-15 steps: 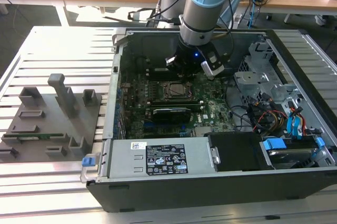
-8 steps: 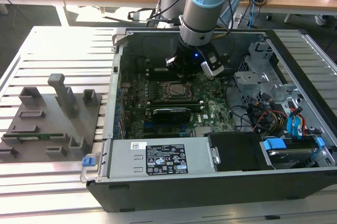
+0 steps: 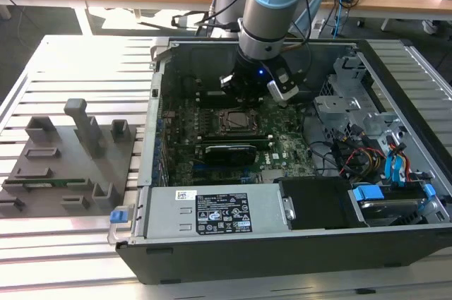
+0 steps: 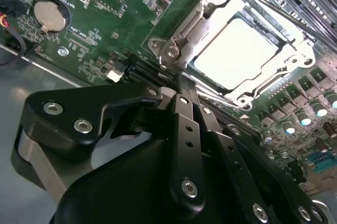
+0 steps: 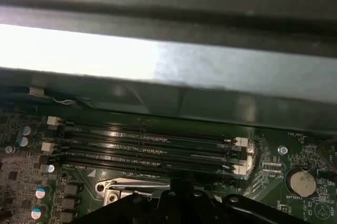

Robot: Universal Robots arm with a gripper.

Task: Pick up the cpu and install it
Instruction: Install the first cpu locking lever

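Gripper (image 3: pixel 253 97) above socketed cpu (image 4: pixel 237 52)

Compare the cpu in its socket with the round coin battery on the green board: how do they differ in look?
The cpu is square, while the coin battery is round. The cpu is much larger than the battery. A metal frame surrounds the cpu; a black ring holder surrounds the battery. Both are flat, silvery and lie on the green board.
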